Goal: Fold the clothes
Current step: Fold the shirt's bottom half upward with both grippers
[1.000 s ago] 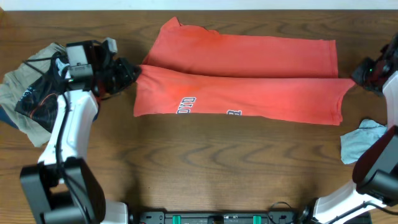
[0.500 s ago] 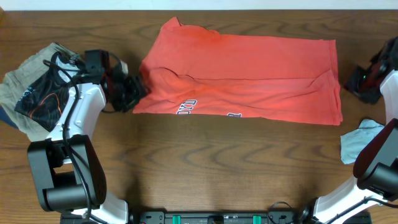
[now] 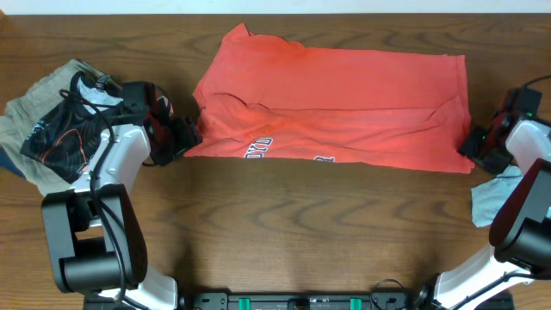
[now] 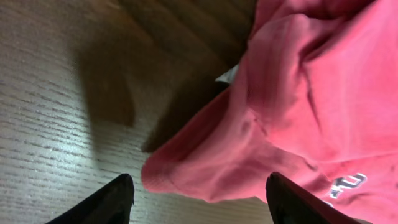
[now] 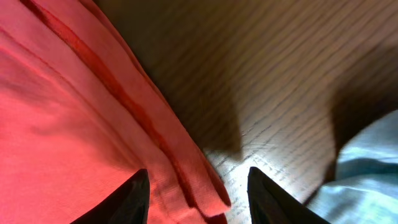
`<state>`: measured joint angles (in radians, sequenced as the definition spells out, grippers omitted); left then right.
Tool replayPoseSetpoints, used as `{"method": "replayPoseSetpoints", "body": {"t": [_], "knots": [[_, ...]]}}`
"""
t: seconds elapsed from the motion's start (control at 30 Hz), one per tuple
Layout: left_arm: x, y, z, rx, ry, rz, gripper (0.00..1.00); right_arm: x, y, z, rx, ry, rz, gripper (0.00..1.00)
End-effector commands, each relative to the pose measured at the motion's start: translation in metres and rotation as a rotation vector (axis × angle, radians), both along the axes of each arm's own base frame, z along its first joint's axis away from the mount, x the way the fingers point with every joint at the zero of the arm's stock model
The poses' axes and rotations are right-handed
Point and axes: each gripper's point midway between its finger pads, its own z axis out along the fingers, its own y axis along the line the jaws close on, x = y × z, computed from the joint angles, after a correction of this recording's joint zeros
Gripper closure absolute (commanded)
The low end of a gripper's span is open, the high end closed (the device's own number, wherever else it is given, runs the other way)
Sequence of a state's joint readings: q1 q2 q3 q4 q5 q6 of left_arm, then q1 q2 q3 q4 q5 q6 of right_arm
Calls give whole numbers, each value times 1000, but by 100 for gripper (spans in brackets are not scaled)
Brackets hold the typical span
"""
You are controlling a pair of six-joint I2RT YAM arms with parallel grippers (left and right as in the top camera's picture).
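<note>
The coral-red T-shirt (image 3: 344, 95) lies folded lengthwise across the far half of the table, with part of its white-and-navy lettering (image 3: 258, 148) showing along the front edge. My left gripper (image 3: 191, 136) sits at the shirt's front left corner. In the left wrist view its jaws stand open (image 4: 199, 202), and a rumpled corner of the shirt (image 4: 249, 155) lies between them on the wood. My right gripper (image 3: 473, 148) is at the front right corner, also open (image 5: 199, 199), with the shirt's hem (image 5: 186, 168) lying between its fingers.
A pile of clothes with a black, orange-patterned shirt (image 3: 52, 129) lies at the left edge behind my left arm. A light blue cloth (image 3: 499, 196) lies at the right edge by my right arm and shows in the right wrist view (image 5: 367, 168). Bare wood lies in front of the shirt.
Both grippers opened and let go of the flap's far edge, then moved toward the front empty. The flap now lies slack, with wrinkles near both ends.
</note>
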<state>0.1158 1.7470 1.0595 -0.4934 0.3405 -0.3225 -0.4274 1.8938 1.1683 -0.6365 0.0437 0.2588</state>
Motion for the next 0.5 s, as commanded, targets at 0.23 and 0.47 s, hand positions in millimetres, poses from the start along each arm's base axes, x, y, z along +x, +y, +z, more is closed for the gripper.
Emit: {"method": "replayPoseSetpoints", "body": {"t": [0.23,0.47], "knots": [[4,-4,-16,18,-8,-27,32,-8,4,-14,6,17,8,76],[-5,-5,-40,9,69,-27,66,-9,5,-14,8,20,8,93]]}}
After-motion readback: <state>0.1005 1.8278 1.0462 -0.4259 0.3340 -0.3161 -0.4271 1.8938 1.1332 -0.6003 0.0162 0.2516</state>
